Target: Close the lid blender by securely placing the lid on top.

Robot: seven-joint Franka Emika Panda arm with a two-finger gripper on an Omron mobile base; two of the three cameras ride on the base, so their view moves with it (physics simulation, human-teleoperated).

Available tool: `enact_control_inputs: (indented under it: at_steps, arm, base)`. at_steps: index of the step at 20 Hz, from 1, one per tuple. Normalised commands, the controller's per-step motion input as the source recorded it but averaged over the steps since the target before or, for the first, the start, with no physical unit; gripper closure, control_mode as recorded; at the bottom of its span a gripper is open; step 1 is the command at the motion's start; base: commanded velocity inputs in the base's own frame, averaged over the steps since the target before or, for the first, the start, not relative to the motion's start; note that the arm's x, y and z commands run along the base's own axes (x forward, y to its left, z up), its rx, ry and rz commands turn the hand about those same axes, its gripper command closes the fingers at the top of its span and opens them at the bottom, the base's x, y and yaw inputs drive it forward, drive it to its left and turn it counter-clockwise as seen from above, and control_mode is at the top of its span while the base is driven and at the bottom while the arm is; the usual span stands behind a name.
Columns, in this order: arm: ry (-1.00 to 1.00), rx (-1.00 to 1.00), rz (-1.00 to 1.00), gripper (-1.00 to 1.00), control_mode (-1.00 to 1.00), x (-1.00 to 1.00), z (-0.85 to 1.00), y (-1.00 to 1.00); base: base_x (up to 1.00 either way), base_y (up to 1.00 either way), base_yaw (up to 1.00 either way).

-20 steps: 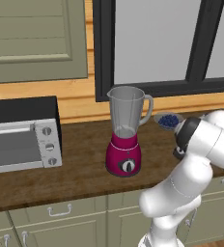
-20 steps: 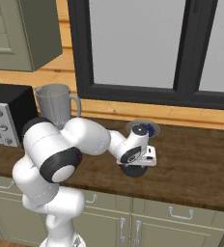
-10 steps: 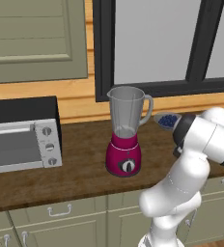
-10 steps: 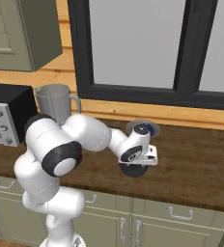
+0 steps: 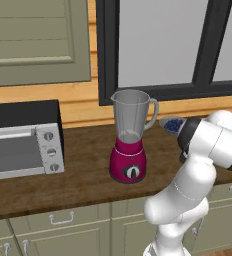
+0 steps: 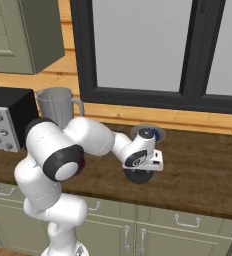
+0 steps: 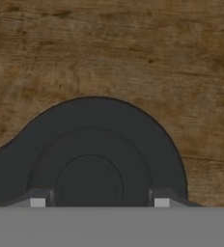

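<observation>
**Claw down over the lid, ready to pinch**

The step in hand looks like the grab. The round, flat, dark grey lid [image 7: 92,154] lies on the brown wooden desk [image 7: 133,48], well to the right of the blender. The white robot arm [image 6: 88,142] reaches low over it, and the claw [image 7: 97,201] sits right above the lid. In the hand view its two small light grey finger tips [image 7: 36,200] stand one on each side of the raised round middle of the lid. They are spread apart, with a gap between them. I cannot tell if they touch the lid, and it does not look pinched or lifted.

The blender with the magenta base and tall clear jar [image 5: 130,137] stands on the desk with its top open. No lid is on it.

Next, I think the claw should squeeze until it holds the lid firmly. Then the arm should lift it, carry it across to the jar, hold it flat over the rim and push it down snugly. The jar is tall, so the lid has to go up high first.

There is no writing or brand name to read. The blender has a round black-and-white dial [image 5: 132,172], and the silver toaster oven [image 5: 23,145] has knobs, but no words show.
</observation>
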Motion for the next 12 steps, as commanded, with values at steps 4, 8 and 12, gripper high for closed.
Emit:
enact_control_inputs:
  at_steps: [4, 8, 12]
  arm:
    - [0.00, 0.00, 0.00, 1.00, -1.00, 0.00, 0.00, 0.00]
    - [0.02, 0.00, 0.02, 1.00, -1.00, -0.08, 0.00, 0.07]
    - [0.07, -0.02, 0.10, 1.00, -1.00, -0.34, 0.00, 0.18]
  base:
    - [0.00, 0.00, 0.00]
    - [0.00, 0.00, 0.00]
    - [0.00, 0.00, 0.00]
